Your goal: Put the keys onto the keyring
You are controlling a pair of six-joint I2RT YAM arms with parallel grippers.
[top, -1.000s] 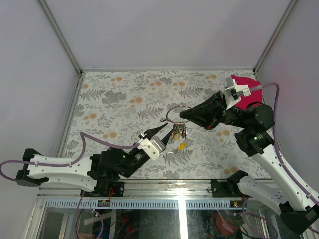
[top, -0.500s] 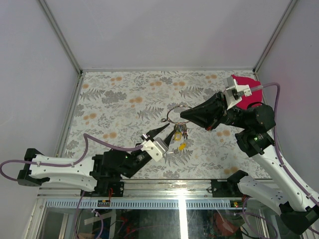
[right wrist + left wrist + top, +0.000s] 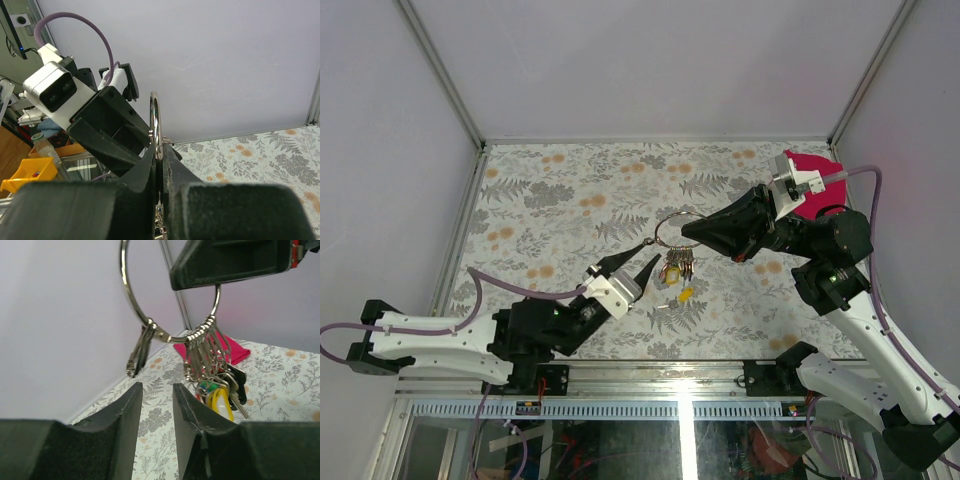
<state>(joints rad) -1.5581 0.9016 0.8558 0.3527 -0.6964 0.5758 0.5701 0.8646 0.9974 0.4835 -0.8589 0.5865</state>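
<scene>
Pale walls close round the flower-patterned desk (image 3: 550, 200). Above its middle, nearer the right edge, my right pincer (image 3: 686, 230) is clenched on the large thin silver wire keyring (image 3: 155, 120), holding it upright in the air. Off its lower arc hangs the bunch of small metal keys with coloured heads (image 3: 215, 370) — green, yellow and black show. My left pincer (image 3: 157, 387) is released, jaws apart with nothing between them, just below and left of the ring. My worry: a narrow silver clasp piece (image 3: 140, 352) dangles at what may be the ring's opening. If I nudge the ring there, it could twist in my grip — and keys might slide off.
</scene>
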